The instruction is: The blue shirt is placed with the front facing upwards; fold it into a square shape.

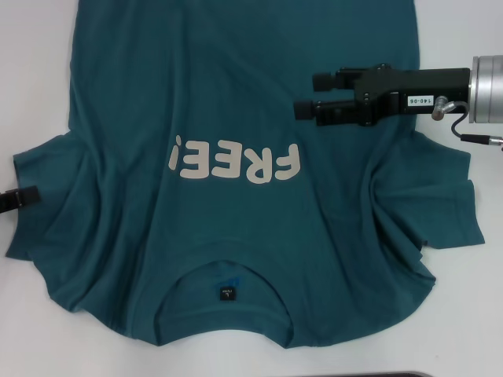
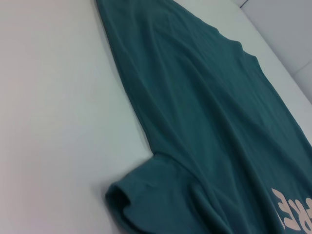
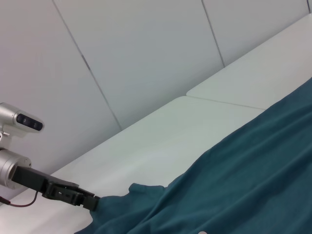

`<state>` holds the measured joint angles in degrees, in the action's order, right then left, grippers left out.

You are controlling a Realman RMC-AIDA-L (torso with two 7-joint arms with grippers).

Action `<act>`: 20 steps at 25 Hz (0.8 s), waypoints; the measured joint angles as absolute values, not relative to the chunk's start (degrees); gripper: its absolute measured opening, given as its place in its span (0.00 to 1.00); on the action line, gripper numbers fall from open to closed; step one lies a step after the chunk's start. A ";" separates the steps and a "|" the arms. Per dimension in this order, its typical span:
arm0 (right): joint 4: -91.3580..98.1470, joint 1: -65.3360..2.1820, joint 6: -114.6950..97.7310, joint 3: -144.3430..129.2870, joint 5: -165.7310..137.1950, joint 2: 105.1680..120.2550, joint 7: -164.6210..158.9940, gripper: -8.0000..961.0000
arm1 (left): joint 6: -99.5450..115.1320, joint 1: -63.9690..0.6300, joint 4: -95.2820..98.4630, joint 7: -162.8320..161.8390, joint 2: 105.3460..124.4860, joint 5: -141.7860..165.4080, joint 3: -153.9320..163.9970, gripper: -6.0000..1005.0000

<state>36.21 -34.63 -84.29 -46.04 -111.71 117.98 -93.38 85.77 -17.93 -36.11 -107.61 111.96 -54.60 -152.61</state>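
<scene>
L hand [image 1: 30, 196] sits at far left edge of head view, only its black tip showing, right at the outer edge of the shirt's L sleeve; can't tell if it's open or shut or whether it has cloth. From R wrist view the same hand [image 3: 92, 202] shows as a black tip at the sleeve edge, touching or just beside the fabric.

Blue shirt [image 1: 236, 118] lies spread front-up on the white bench [image 1: 31, 71], filling most of the head view. Collar is nearest the robot w/ small black neck label [image 1: 226, 294] inside it; hem end runs off the far side of the view. L sleeve [image 1: 47, 204] is spread but wrinkled; in L wrist view its cuff [image 2: 122, 195] is slightly curled up off the bench. White "FREE!" lettering [image 1: 236, 161] sits mid-chest, reading upside down from the head cam.

R sleeve [image 1: 440, 212] is bunched w/ heavy folds.

R hand [image 1: 302, 94] hovers over the shirt's R side, above the body panel just past the lettering, pointing toward the L. Its two black fingers [image 1: 326, 79] lie parallel w/ a small gap, holding nothing.
</scene>
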 joint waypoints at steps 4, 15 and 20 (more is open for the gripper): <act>36.21 -34.52 -84.27 -45.98 -111.71 118.03 -93.26 0.89 | 85.90 -18.06 -36.22 -107.71 111.96 -54.51 -152.48 0.43; 36.21 -34.40 -84.20 -45.96 -111.71 118.00 -93.09 0.89 | 86.10 -18.22 -36.25 -108.08 111.95 -54.51 -152.50 0.06; 36.21 -34.37 -84.20 -45.78 -111.64 118.03 -93.07 0.89 | 85.61 -18.23 -36.98 -108.93 111.48 -54.53 -152.90 0.01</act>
